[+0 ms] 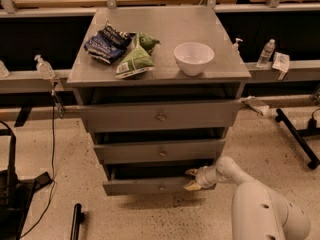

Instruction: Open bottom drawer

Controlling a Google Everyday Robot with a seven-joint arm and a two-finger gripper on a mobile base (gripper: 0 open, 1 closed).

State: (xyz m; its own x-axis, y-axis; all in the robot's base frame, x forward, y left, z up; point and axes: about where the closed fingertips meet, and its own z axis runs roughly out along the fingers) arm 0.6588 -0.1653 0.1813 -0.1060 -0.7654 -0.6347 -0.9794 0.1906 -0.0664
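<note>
The bottom drawer [145,186] is a grey metal drawer with a small round knob [161,187], the lowest of three in the grey cabinet. It stands pulled out a little, with a dark gap above its front. My gripper [191,179] is at the drawer's right end, on the end of my white arm [250,194]. Its two tan fingers [192,172] are spread, one above and one below the top edge of the drawer front.
The middle drawer [161,150] and top drawer [160,116] sit above. On the cabinet top [160,74] lie a white bowl [193,57], a blue chip bag [107,44] and green bags [136,59]. Black equipment [15,194] stands on the floor at left, a black stand [297,136] at right.
</note>
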